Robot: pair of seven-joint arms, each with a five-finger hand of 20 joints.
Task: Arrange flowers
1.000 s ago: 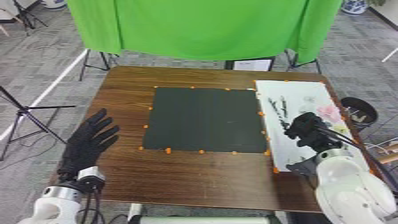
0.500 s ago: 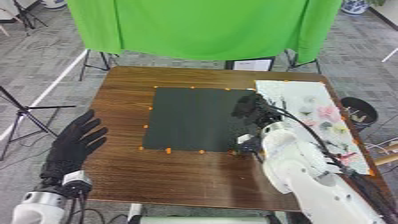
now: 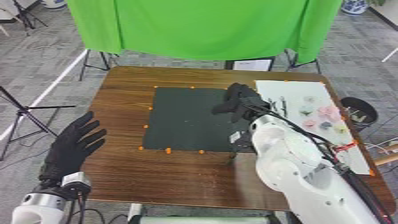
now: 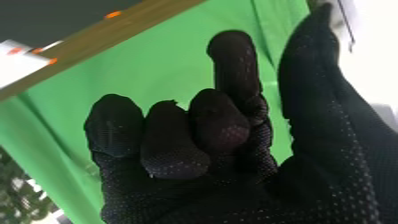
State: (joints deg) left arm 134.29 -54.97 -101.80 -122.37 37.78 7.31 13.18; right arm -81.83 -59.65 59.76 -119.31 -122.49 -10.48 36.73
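The right hand (image 3: 238,104) is over the black mat (image 3: 187,122), fingers loosely bent, gripping nothing; the left hand (image 3: 64,154) is open by the desk's (image 3: 133,175) left edge; flowers (image 3: 328,111) lie on the white sheet (image 3: 289,89).

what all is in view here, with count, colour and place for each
table: one, brown, centre
mat: one, black, mid-table
sheet: one, white, table's right side
flowers: several, mostly pink, on the sheet
stems: a few, dark, sheet's left part
red piece: one, red, by the sheet's right edge
orange marks: many, round mat and sheet
cloth: one, green, behind table
framed paper: one, white, behind table
bin: one, black, right of table
tripods: several, dark, on the floor
left hand: one, black, at the table's left
right hand: one, black, over the mat's right part
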